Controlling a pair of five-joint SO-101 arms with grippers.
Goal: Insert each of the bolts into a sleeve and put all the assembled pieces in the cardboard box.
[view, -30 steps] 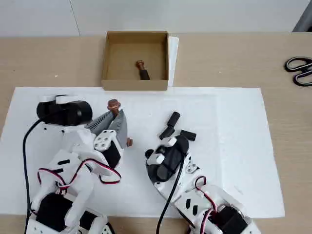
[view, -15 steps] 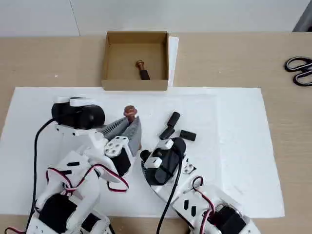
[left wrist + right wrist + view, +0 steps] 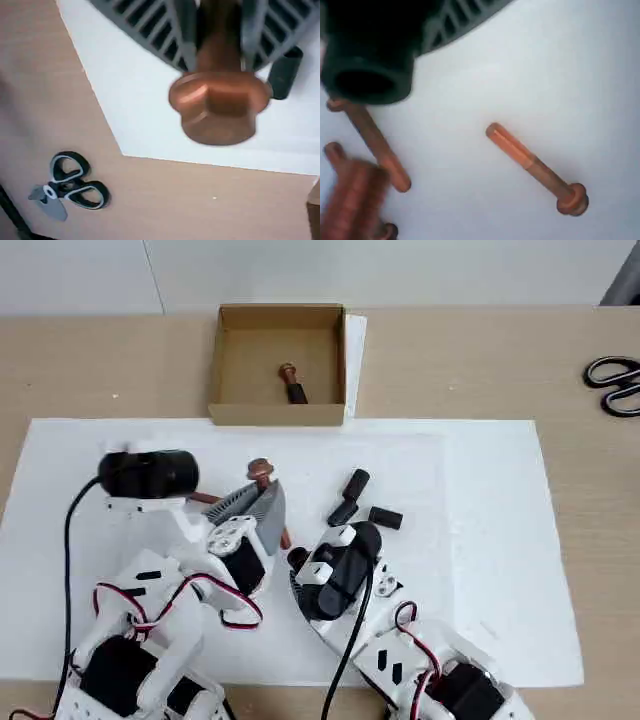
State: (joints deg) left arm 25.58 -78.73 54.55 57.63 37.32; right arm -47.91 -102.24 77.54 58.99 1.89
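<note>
Your left end effector (image 3: 262,486) is clenched on a copper hex-head bolt (image 3: 220,102). Your right end effector (image 3: 298,560) grips a black tubular sleeve (image 3: 367,75) over the white paper sheet (image 3: 480,540).

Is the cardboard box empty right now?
No, a sleeved bolt lies on the floor of the cardboard box.
</note>
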